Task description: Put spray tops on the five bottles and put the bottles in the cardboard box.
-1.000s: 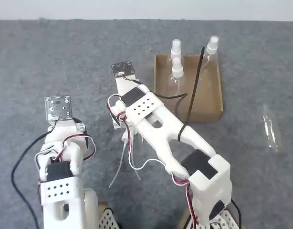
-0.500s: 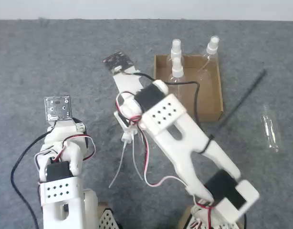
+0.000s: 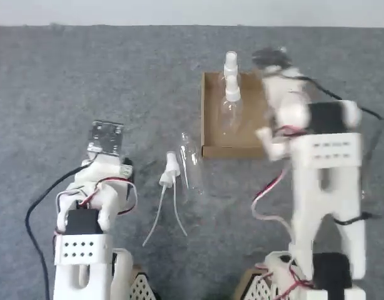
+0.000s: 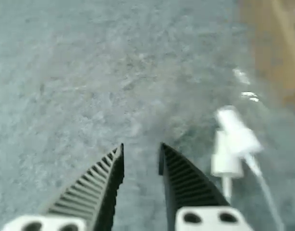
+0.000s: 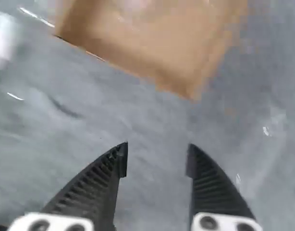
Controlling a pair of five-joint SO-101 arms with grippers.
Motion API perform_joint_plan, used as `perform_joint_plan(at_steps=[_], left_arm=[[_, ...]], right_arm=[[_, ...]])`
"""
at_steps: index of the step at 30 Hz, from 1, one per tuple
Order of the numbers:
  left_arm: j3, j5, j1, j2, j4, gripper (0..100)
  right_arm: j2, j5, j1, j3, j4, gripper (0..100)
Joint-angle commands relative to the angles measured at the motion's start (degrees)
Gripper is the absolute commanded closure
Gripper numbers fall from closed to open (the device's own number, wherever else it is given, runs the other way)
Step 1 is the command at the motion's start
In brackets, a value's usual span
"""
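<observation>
The cardboard box (image 3: 207,115) sits upper centre-right in the high view, capped bottles (image 3: 230,103) standing inside; the right arm (image 3: 323,162) covers its right side. Lower left of it on the grey table (image 3: 85,75) lie an uncapped bottle (image 3: 191,164) and two spray tops (image 3: 169,172). Left hand (image 4: 140,150) narrowly parted, empty; right hand (image 5: 156,150) wider, empty.

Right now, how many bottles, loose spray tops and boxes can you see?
Capped bottles: 2
Bare bottle: 1
Loose spray tops: 2, by their tubes
Cardboard box: 1
Total: 6; the right arm may hide more.
</observation>
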Motion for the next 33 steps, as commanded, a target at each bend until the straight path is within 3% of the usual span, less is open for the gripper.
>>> perform_joint_plan(at_steps=[1, 5, 11, 17, 22, 29, 33], left_arm=[[-6.7, -2.4, 7.6, -1.2, 5.3, 89], [-11.7, -2.6, 11.7, 5.4, 8.2, 90], [-22.4, -2.3, 14.2, 26.4, 6.0, 90], [-29.0, 2.1, 17.4, 43.8, 0.6, 80], [-30.5, 3.7, 17.6, 52.7, -4.1, 80], [-30.5, 3.0, 16.8, 56.4, -4.9, 80], [-30.6, 0.6, 12.4, 56.1, -4.8, 80]], right_arm=[[-2.8, 12.3, 16.1, 5.4, -0.3, 78.9], [-2.8, 17.8, 25.8, 12.2, -8.5, 78.6], [-2.8, 20.8, 32.0, 21.6, -18.7, 78.6], [-2.8, 23.1, 33.6, 25.8, -21.6, 78.8], [-2.8, 23.0, 33.6, 26.4, -21.8, 78.8], [-2.8, 22.9, 33.5, 26.5, -21.8, 78.8], [-2.8, 22.9, 33.5, 26.5, -21.6, 78.8]])
